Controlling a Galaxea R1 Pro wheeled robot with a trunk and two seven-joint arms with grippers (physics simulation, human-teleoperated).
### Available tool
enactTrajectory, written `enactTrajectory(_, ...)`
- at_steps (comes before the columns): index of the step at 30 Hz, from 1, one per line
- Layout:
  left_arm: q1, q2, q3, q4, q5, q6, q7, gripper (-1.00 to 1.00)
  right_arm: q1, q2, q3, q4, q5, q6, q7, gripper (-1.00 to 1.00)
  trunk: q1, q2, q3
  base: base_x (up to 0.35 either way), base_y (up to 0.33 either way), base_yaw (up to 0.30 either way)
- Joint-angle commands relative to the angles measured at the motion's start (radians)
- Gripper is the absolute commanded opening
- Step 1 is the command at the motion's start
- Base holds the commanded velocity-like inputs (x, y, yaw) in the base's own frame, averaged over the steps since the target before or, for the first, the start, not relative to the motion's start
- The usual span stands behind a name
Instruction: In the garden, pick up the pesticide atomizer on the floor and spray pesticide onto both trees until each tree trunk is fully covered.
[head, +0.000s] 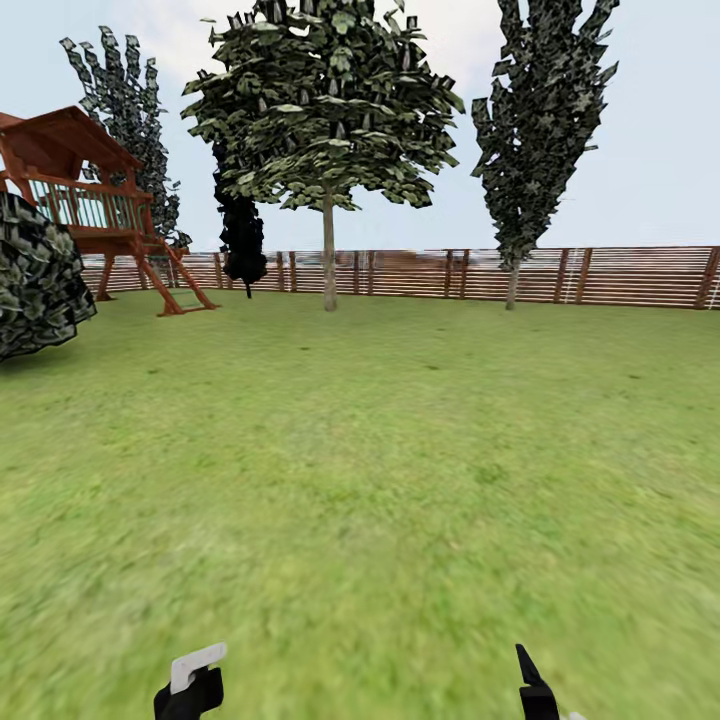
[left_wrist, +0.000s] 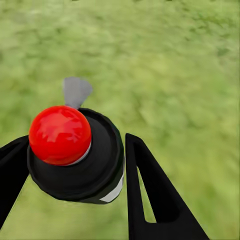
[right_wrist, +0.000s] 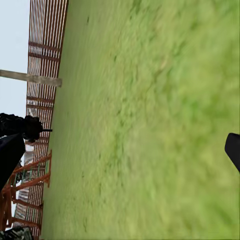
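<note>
Left claw (left_wrist: 75, 165) round atomizer (left_wrist: 75, 155) — half-hidden

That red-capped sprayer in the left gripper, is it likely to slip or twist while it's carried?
The atomizer looks rigid with a smooth round body, so it may rotate between the left gripper fingers. Its red dome seems slick. Probably light enough to hold.

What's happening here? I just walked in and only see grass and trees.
The robot stands on a green lawn, its left gripper closed around a black atomizer with a red round cap. The right gripper holds nothing I can see. A broad-crowned tree with a straight bare trunk stands far ahead by the brown slatted wooden fence; spraying hasn't visibly begun.
</note>
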Motion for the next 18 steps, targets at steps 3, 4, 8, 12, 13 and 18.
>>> enactTrajectory(3,0.000,0.000,0.000,0.000,0.000,0.000,0.000,-1.00,0.000,0.000,0.000,0.000,0.000,0.000,0.000,1.00,0.000,0.000,0.000,0.323,0.118,0.000)
enactTrajectory(4,0.000,0.000,0.000,0.000,0.000,0.000,0.000,-1.00,0.000,0.000,0.000,0.000,0.000,0.000,0.000,1.00,0.000,0.000,0.000,0.323,0.118,0.000)
enactTrajectory(8,0.000,0.000,0.000,0.000,0.000,0.000,0.000,-1.00,0.000,0.000,0.000,0.000,0.000,0.000,0.000,1.00,0.000,0.000,0.000,0.323,0.118,0.000)
enactTrajectory(12,0.000,0.000,0.000,0.000,0.000,0.000,0.000,-1.00,0.000,0.000,0.000,0.001,0.000,0.000,0.000,1.00,0.000,0.000,0.000,0.323,0.118,0.000)
enactTrajectory(13,0.000,0.000,0.000,0.000,0.000,0.000,0.000,-1.00,0.000,0.000,0.000,0.001,0.000,0.000,0.000,1.00,0.000,0.000,0.000,0.323,0.118,0.000)
enactTrajectory(18,0.000,0.000,0.000,0.000,0.000,0.000,0.000,-1.00,0.000,0.000,0.000,0.001,0.000,0.000,0.000,1.00,0.000,0.000,0.000,0.323,0.118,0.000)
